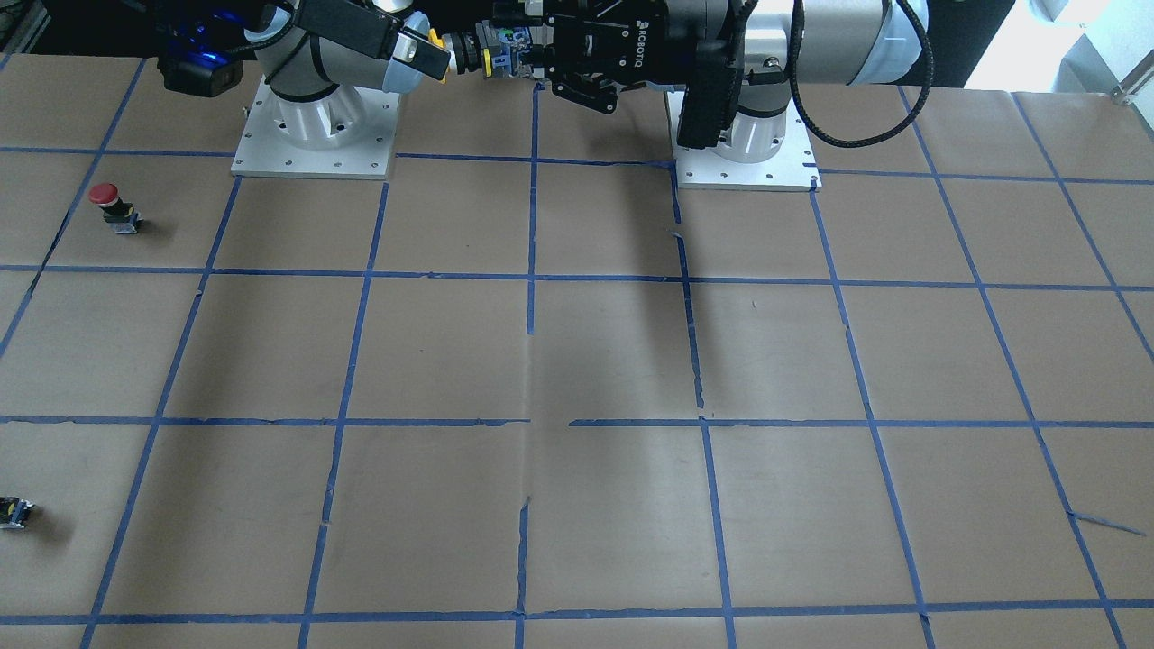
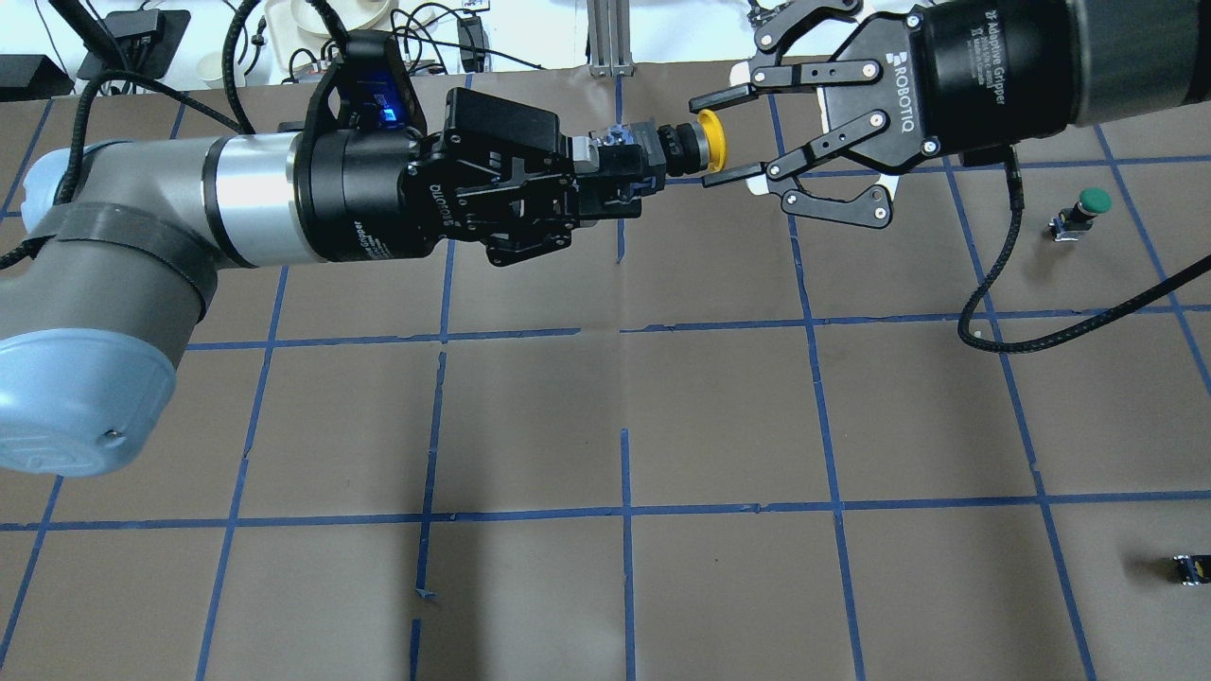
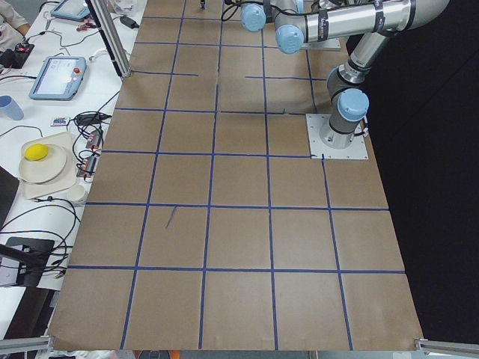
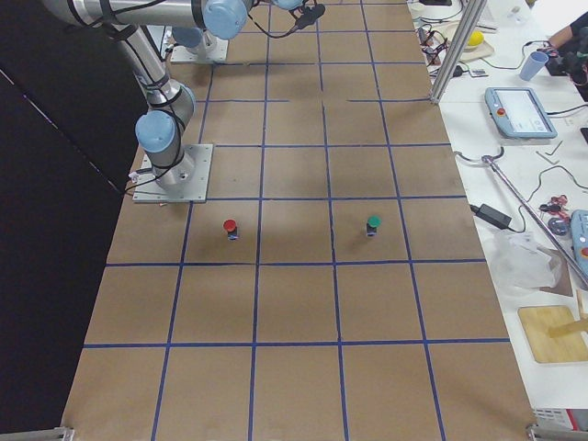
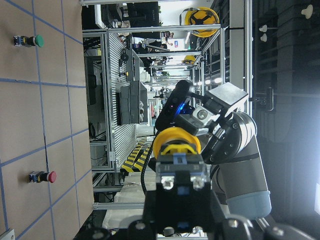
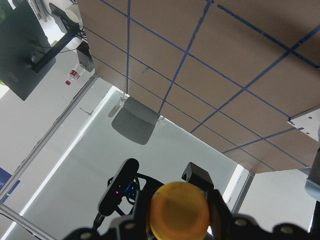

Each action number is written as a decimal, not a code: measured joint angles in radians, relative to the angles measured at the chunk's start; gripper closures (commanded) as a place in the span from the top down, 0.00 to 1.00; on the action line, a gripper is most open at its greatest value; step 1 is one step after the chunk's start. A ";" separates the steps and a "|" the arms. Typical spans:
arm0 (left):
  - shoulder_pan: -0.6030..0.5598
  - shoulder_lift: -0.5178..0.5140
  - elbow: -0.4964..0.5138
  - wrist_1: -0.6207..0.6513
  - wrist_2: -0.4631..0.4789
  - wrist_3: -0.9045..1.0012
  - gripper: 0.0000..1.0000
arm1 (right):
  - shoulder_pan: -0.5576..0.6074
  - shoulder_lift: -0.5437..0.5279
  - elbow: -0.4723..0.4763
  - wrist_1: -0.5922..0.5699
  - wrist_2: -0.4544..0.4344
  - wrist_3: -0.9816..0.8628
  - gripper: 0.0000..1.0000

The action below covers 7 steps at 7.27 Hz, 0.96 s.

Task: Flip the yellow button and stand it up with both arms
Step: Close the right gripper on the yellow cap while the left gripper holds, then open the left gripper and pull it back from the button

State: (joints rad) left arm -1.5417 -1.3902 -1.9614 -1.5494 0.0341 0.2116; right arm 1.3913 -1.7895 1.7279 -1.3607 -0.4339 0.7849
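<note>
The yellow button [image 2: 710, 144] is held in the air, lying sideways, with its cap towards the right arm. My left gripper [image 2: 610, 170] is shut on its boxy base [image 1: 498, 54]. My right gripper [image 2: 710, 138] is shut on the yellow cap, with one fingertip on each side. In the left wrist view the base [image 5: 175, 172] fills the lower middle, with the cap [image 5: 176, 141] beyond it. In the right wrist view the cap [image 6: 179, 211] faces the camera at the bottom centre.
A red-capped button [image 1: 113, 205] and a green-capped button [image 2: 1083, 210] stand on the brown, blue-taped table [image 2: 719, 416] on my right side. The arm bases [image 1: 315, 135] stand at the back.
</note>
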 measured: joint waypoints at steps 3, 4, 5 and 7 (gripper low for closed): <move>-0.001 0.002 0.007 -0.001 0.013 -0.019 1.00 | 0.000 0.001 -0.001 -0.001 -0.001 0.001 0.29; -0.001 -0.002 0.009 0.006 0.013 -0.052 1.00 | 0.000 0.001 -0.001 -0.001 -0.004 0.001 0.29; -0.002 -0.009 0.009 0.033 0.014 -0.085 1.00 | -0.003 0.002 -0.003 -0.003 -0.029 -0.003 0.29; -0.001 -0.032 0.008 0.151 0.101 -0.183 1.00 | -0.015 0.021 -0.006 -0.078 -0.185 -0.025 0.29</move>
State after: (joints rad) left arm -1.5427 -1.4222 -1.9532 -1.3983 0.1351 0.0286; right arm 1.3761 -1.7685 1.7218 -1.4387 -0.6193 0.7595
